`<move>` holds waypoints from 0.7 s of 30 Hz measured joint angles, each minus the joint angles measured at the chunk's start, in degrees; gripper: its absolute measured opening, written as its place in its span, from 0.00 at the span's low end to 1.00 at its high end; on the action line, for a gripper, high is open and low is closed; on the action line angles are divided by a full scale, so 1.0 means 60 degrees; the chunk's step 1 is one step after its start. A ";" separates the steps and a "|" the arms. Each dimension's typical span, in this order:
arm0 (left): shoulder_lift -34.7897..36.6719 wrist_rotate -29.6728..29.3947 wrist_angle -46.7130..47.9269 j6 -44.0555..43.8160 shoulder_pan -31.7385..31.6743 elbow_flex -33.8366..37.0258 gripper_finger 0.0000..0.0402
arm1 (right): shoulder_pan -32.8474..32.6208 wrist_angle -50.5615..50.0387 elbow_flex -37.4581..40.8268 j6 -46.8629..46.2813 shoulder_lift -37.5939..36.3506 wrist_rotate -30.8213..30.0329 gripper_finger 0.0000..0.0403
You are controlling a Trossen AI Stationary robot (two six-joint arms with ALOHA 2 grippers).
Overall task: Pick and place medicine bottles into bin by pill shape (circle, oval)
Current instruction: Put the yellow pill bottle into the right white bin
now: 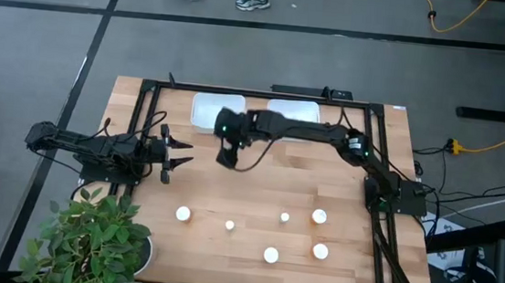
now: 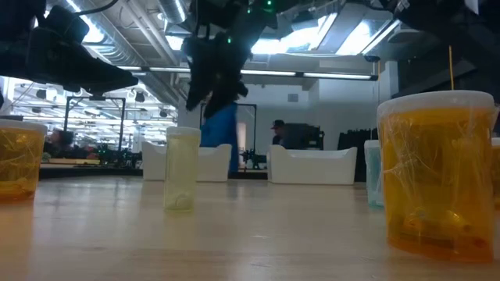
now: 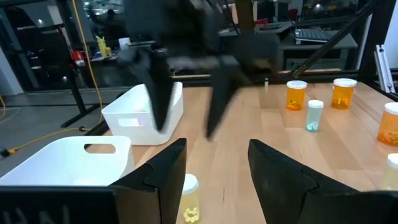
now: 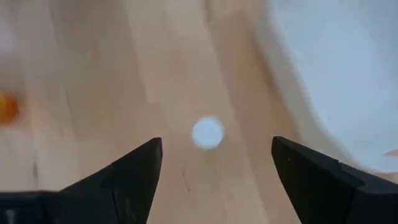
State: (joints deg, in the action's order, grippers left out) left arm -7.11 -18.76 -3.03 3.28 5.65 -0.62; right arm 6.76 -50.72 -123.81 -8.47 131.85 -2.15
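Medicine bottles point(image 1: 271, 254) are standing on the worktop point(image 1: 258, 188); right end effector point(image 1: 226, 157) is hovering spread apart, empty, left end effector point(image 1: 180, 161) waiting parted

Two bins point(image 1: 218, 111) point(image 1: 293, 110) sit side by side at the far edge of the tabletop point(image 1: 258, 188). Six bottles point(image 1: 183, 213) point(image 1: 230, 224) point(image 1: 284, 217) point(image 1: 319, 216) point(image 1: 271, 254) point(image 1: 320, 251) stand scattered across the near half. The right tool point(image 1: 226, 155) hangs mid-table just before the left bin; the left tool point(image 1: 177, 161) waits at the left edge, beside a potted plant point(image 1: 88, 242) at the near-left corner.
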 joint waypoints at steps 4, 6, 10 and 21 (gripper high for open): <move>0.0000 -0.0002 -0.0002 -0.0002 0.0000 0.0002 0.41 | -0.0201 0.0881 0.0802 0.0253 0.0000 -0.0030 0.75; 0.0000 -0.0004 -0.0001 -0.0002 0.0000 0.0001 0.41 | -0.0237 0.1358 0.1112 0.0246 0.0000 -0.0053 0.75; 0.0000 -0.0003 -0.0003 -0.0006 0.0000 0.0003 0.41 | -0.0233 0.2002 0.1528 0.0248 -0.0001 -0.0055 0.75; 0.0000 -0.0001 -0.0002 -0.0010 0.0002 0.0004 0.41 | -0.0233 0.3354 0.2616 0.0248 -0.0015 -0.0435 0.75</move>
State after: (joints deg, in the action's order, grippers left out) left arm -7.11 -18.77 -3.04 3.22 5.66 -0.60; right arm 5.37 -30.60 -108.11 -6.98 131.76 -4.76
